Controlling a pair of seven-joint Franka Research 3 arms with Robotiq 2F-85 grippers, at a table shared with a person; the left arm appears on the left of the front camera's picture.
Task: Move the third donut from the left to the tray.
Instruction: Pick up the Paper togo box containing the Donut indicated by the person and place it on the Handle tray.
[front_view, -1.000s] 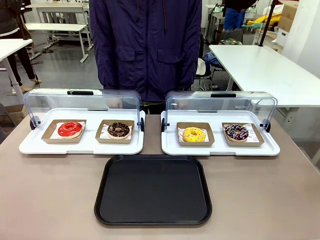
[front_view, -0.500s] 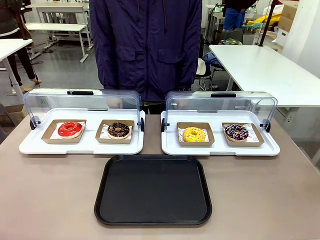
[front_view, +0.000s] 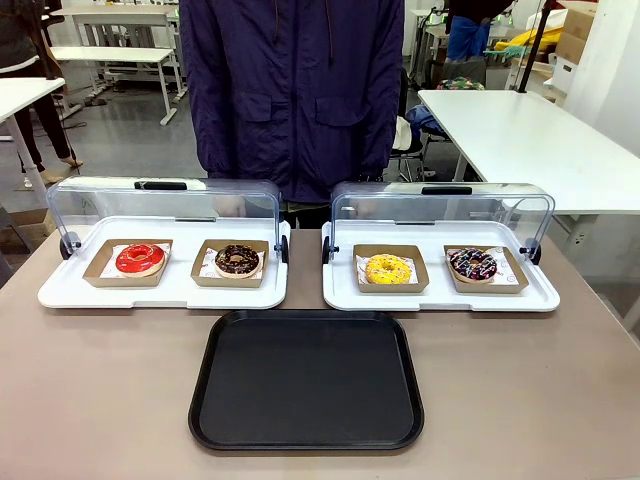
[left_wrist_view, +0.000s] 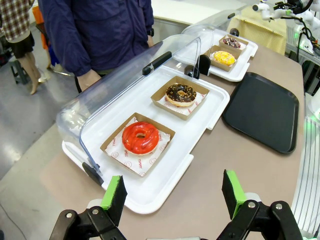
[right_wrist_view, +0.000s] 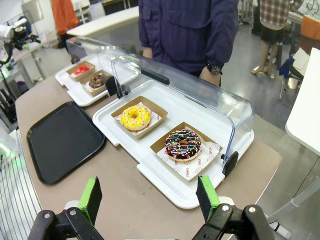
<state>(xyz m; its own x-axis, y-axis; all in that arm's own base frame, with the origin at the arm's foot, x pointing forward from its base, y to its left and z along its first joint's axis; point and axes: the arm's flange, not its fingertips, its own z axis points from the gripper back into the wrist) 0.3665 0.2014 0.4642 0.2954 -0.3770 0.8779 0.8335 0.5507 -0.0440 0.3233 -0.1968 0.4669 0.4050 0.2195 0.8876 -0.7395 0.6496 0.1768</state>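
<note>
Yellow donut (front_view: 387, 268) unmoved; hand (right_wrist_view: 210, 75) behind lid (right_wrist_view: 200, 97)

clear lid (front_view: 440, 206) stands tipped back behind the yellow donut (front_view: 387, 269), leaving its front and top open.

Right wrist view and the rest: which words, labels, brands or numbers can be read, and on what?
Red print on the white paper under the sprinkled chocolate donut: too blurred to read.
Red stamps on the paper liner under the red donut: too small to read.
Red print on the liners under the yellow donut and the other chocolate donut: too small to read.
</note>
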